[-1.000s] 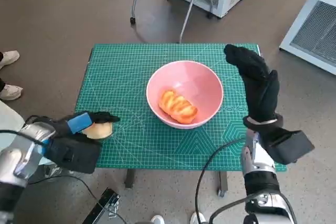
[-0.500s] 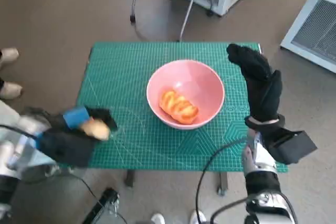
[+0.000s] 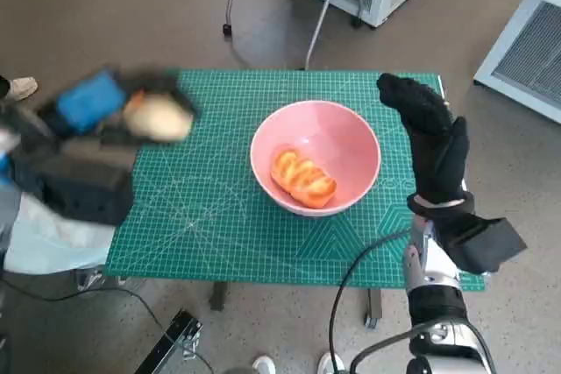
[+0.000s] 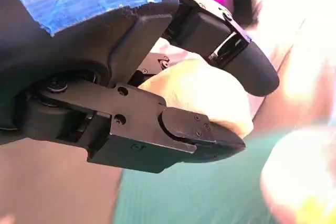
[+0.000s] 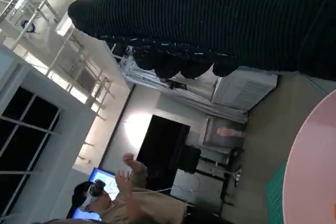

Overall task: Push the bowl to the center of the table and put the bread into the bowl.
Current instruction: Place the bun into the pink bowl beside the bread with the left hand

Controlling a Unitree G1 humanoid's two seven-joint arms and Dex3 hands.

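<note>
My left hand (image 3: 105,111) is gripping a pale bread roll (image 3: 158,116) between its black fingers (image 4: 199,129); in the left wrist view the roll is sitting snug between the fingers above and below it. In the head view the hand is blurred, so I judge it is travelling, raised over the table's (image 3: 210,216) far-left corner.

From this hand the pink bowl (image 3: 351,142) is lying to its right and slightly nearer me, well apart, with open green mat between. The bowl is sitting about mid-table, so I am judging the push as done. That sideways gap is what the coming move turns on: the roll has to travel right until it is above the rim, then drop.

My right hand (image 3: 429,142) is standing upright just beside the bowl's right rim, fingers extended and holding nothing. It is much the nearer hand to the bowl, but the left one is carrying the load.

Counting: one bowl, two pieces of bread. The orange glazed bread (image 3: 302,179) is already lying in the bowl, its long axis running diagonally from the left hand's side down toward my right forearm. The pale roll looks rounded; I cannot tell its long axis through the blur.
</note>
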